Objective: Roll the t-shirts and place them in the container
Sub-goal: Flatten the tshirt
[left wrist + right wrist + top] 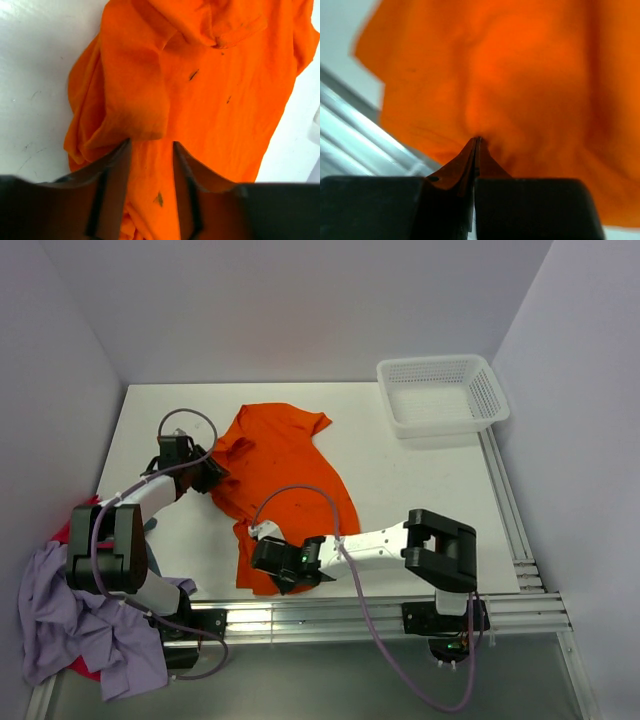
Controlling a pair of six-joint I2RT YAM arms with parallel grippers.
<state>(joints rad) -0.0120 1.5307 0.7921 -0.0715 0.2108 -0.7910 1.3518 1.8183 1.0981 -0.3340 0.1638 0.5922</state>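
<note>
A bright orange t-shirt (285,470) lies crumpled and partly spread on the white table. My left gripper (212,476) is at the shirt's left edge. In the left wrist view it (151,150) is open, its jaws apart over the orange fabric (225,75), with a folded lump of cloth just ahead of the tips. My right gripper (278,565) is at the shirt's near edge. In the right wrist view it (477,141) is shut, and the orange cloth (520,75) puckers at its tips. Lavender (70,625) and red (72,528) t-shirts lie piled at the near left.
A white mesh basket (492,400) stands at the far right corner. Metal rails (400,605) run along the table's near edge, close under my right gripper. Pale walls enclose the table on the left, back and right.
</note>
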